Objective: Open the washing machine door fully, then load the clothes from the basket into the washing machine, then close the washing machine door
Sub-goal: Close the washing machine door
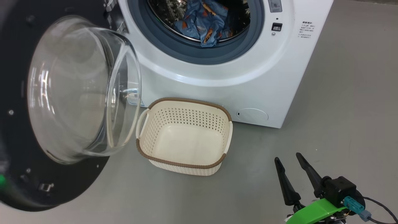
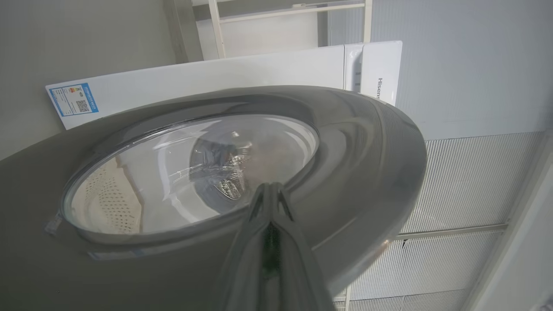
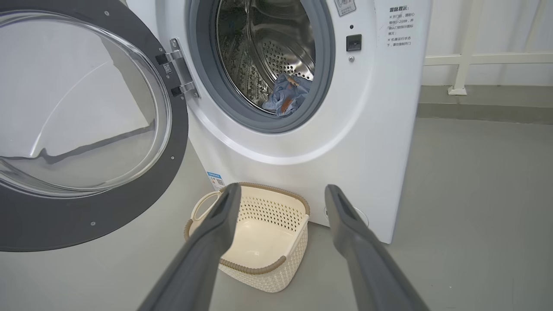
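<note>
The washing machine [image 1: 248, 77] stands with its drum open, and the blue printed clothes [image 1: 202, 21] lie inside at the gasket's lower edge. The washing machine door [image 1: 80, 90] hangs swung out to the left, glass bowl facing me. On the floor below the opening, the cream basket [image 1: 186, 169] holds nothing. My right gripper [image 1: 287, 157] is open, low at the right, apart from the basket; its wrist view shows the right gripper [image 3: 281, 190] framing the basket [image 3: 276, 263] and the clothes [image 3: 287, 95]. My left gripper [image 2: 270, 186] is shut and empty, tips close against the door's [image 2: 367, 151] outer face; touching cannot be told.
A round filter cap [image 1: 252, 115] sits low on the machine front, right of the basket. Bare grey floor [image 1: 342, 124] stretches to the right. A white rail frame [image 3: 466, 56] stands by the wall behind the machine.
</note>
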